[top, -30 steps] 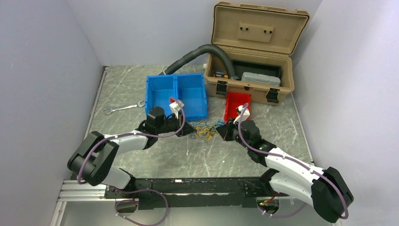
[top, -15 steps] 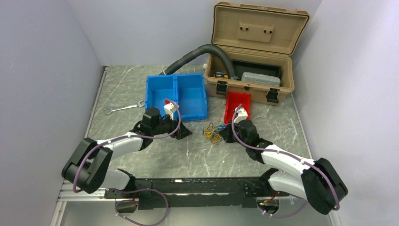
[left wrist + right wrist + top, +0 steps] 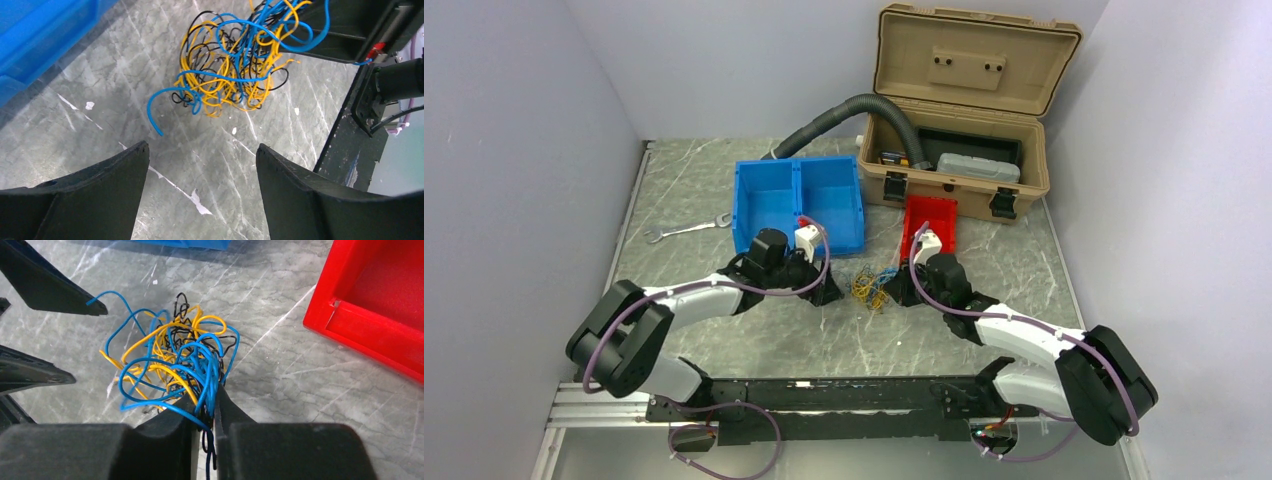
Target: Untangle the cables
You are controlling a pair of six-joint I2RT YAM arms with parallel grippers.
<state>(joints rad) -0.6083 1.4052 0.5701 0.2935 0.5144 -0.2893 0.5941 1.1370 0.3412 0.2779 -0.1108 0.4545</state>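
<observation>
Cables (image 3: 235, 65) seem light, springy; right tool (image 3: 212, 396) clamps their blue strands, left tool (image 3: 202, 152) gapes empty beside them; grab the loose blue end (image 3: 151, 117)

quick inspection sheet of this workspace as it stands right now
surface: grey marbled table, white flecks
job's things: thin blue, yellow and black wires in one tangle, between the grippers
clutter: blue bin, red bin, wrench, open tan toolbox, grey hose
grippers: left gripper open, empty, short of the tangle; right gripper shut on some wires
cables: purple arm cables, looped at the bases
surroundings: plain walls on three sides
</observation>
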